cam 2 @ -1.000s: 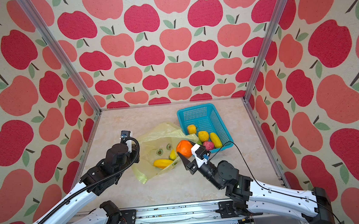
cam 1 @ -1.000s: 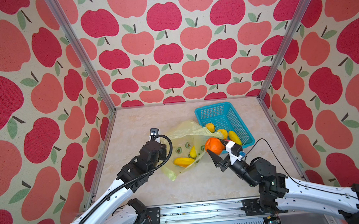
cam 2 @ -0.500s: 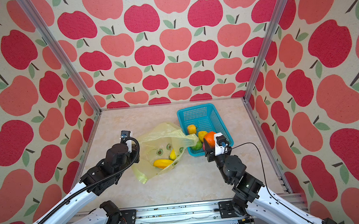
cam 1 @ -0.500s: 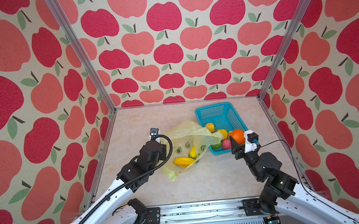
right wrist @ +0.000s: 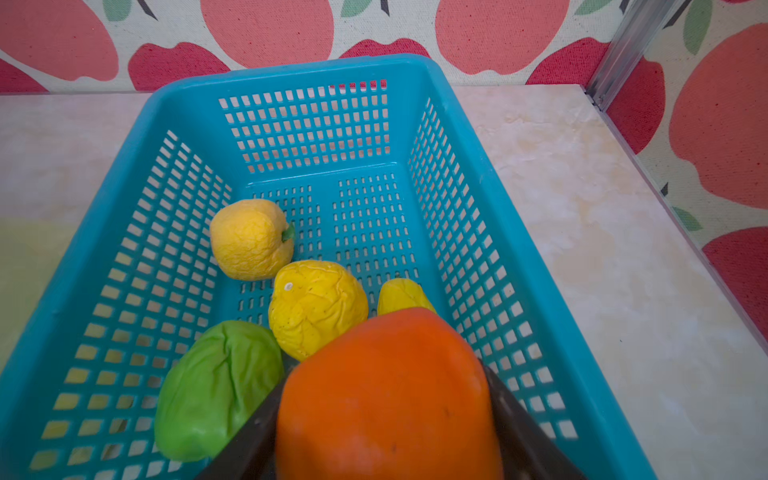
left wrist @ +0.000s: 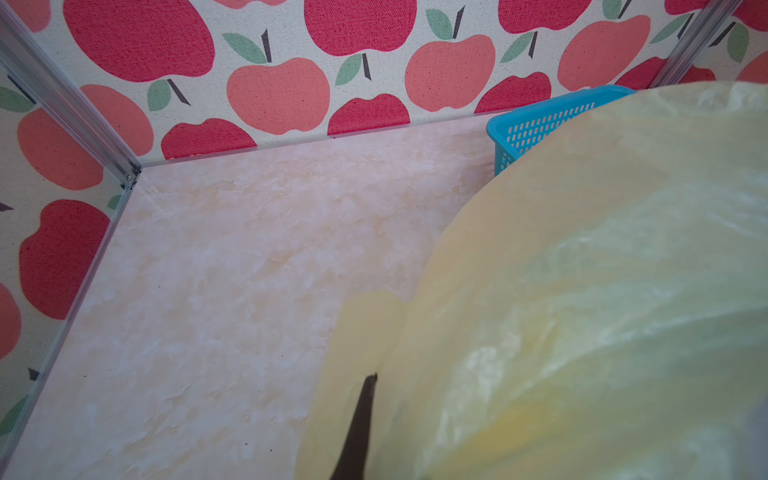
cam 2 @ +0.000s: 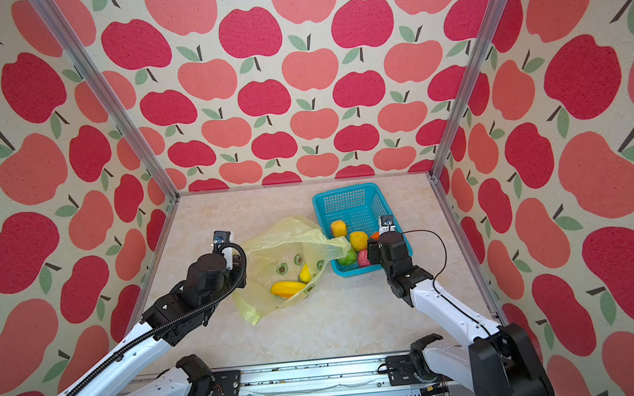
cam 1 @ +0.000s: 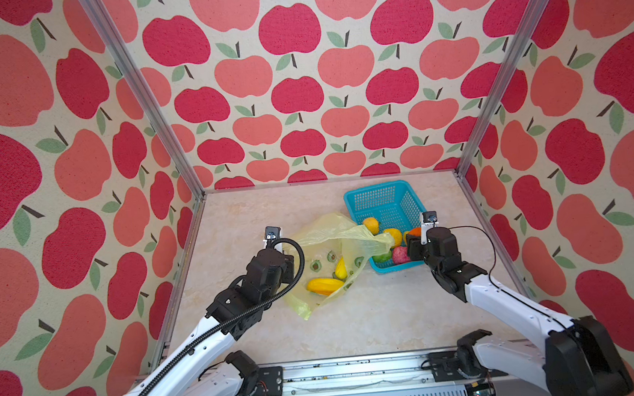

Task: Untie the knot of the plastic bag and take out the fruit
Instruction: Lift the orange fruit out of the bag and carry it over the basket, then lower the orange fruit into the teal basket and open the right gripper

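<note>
Evidently the left pincer (cam 1: 290,250), closed on the plastic bag (cam 1: 326,237), props its mouth open; the right pincer (right wrist: 384,419) clamps the orange fruit (right wrist: 386,365) over the basket (right wrist: 291,70) for release.

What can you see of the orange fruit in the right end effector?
The orange fruit is roundish with flattened sides, matte, like soft foam, with a few dark specks. The right end effector is shut on it, a dark finger on each side. It hangs over the near end of the teal basket, above a yellow fruit; whether they touch I cannot tell.
</note>
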Motion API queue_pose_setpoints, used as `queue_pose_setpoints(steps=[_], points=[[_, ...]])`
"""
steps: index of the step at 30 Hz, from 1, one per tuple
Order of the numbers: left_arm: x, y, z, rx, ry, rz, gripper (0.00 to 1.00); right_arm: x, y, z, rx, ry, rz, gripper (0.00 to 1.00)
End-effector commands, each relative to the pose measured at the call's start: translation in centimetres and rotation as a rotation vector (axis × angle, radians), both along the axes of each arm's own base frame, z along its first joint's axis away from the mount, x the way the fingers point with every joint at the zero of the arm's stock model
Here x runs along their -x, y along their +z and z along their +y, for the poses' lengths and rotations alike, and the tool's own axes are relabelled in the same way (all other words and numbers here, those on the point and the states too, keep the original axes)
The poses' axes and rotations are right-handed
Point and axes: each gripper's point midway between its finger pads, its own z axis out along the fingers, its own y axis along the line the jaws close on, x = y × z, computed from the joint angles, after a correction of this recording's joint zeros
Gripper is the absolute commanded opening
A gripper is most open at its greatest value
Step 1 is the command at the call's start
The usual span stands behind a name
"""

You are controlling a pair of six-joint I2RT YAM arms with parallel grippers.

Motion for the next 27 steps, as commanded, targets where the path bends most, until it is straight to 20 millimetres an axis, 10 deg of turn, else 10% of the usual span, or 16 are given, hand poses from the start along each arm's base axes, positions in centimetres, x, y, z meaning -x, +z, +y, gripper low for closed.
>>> queue_pose_setpoints(steps=[1,12,27], points=[[0.0,-0.3,0.4,-0.004,0.018,0.010,0.00,-3.4,2.4,0.6,-0.052,0.029,-0.064,0.30],[-0.1,-0.3,0.5,-0.011,0.023,0.008,0.00,-10.3,0.0,1.5,0.022,0.056,-0.029,0.33],[-0.2,-0.5,0.1,-0.005,0.008,0.020,0.00,-13.1,-3.6,2.1,0.016,0.079,0.104,0.43]])
